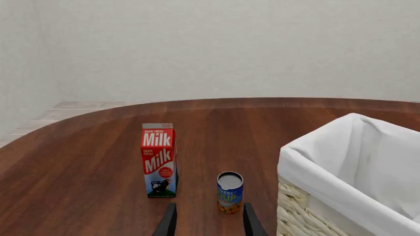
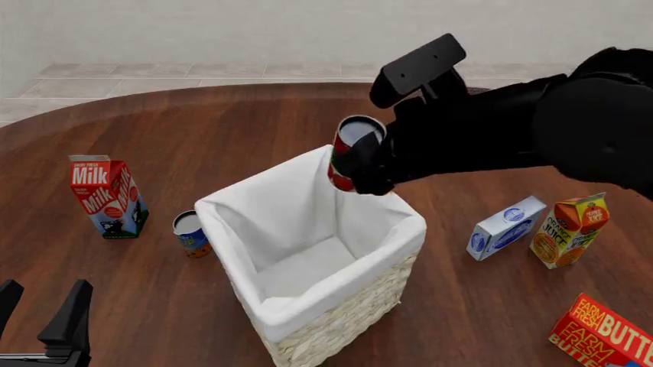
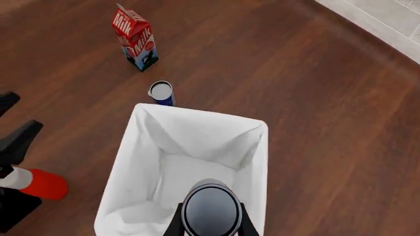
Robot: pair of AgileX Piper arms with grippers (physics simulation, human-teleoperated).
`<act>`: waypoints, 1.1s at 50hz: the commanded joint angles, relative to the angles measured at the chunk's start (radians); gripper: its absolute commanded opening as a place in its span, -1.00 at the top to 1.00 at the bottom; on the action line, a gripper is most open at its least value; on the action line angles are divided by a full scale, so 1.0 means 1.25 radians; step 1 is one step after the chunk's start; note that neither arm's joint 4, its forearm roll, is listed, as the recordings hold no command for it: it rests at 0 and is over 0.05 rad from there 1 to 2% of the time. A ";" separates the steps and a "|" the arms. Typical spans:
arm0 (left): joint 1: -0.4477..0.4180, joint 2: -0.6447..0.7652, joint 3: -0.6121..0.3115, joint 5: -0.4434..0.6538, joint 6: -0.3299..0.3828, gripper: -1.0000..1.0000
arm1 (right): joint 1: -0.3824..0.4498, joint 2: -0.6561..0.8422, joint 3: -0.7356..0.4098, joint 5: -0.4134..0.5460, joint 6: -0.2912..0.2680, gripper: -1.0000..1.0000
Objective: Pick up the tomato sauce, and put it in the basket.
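Nearest you, your left gripper (image 2: 41,317) sits low at the table's near edge with its fingers spread wide and nothing between them; it looks out on the milk carton (image 1: 158,160) and the blue-and-orange can (image 1: 229,191), neither of which is your concern. It is well apart from the work, so leave it parked.

Next out is the basket (image 2: 408,229), standing upright on the wood with its white lining folded over the rim and its floor bare.

Above its far rim, your right gripper (image 3: 210,227) is clamped on the tomato sauce (image 2: 352,153), a finger on either side of the can's body. From the right wrist camera you look straight down onto the silver top, so the can's long axis runs roughly along the fingers and points into the basket, tilted a little in the front view. The can lies over the opening but close to one wall, not the middle.

That is the relation to mind: the basket is directly below the can. Judged from here, a short nudge toward the centre and then a release should drop it inside; letting go too near the wall risks it clipping the lining.
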 commanded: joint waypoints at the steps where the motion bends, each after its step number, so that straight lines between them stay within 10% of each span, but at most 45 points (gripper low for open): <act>1: 0.000 0.000 0.000 0.000 0.000 -1.00 | 0.029 0.023 -0.007 -0.013 0.021 1.00; 55: 0.000 0.000 0.000 0.000 0.000 -1.00 | 0.064 0.131 0.006 -0.049 0.044 1.00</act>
